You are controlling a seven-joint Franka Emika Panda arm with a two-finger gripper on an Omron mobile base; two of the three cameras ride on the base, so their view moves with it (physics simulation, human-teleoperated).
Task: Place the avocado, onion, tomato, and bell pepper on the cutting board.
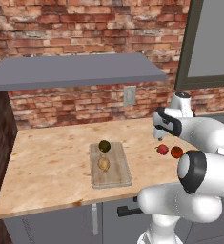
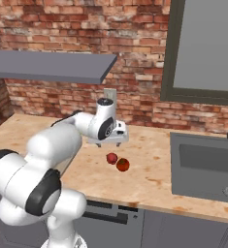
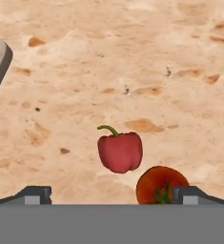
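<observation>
Two items, avocado and onion, lie on the board; the hand hangs open and empty above pepper and tomato.

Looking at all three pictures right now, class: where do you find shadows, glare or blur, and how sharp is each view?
Left base view: even flat light, soft focus, no shadow under the cutting board. Right base view: the same softness, no shadows under the bell pepper and tomato, no glare. Hand view: the counter texture looks smeared, and the pepper shows only a dull sheen.
</observation>
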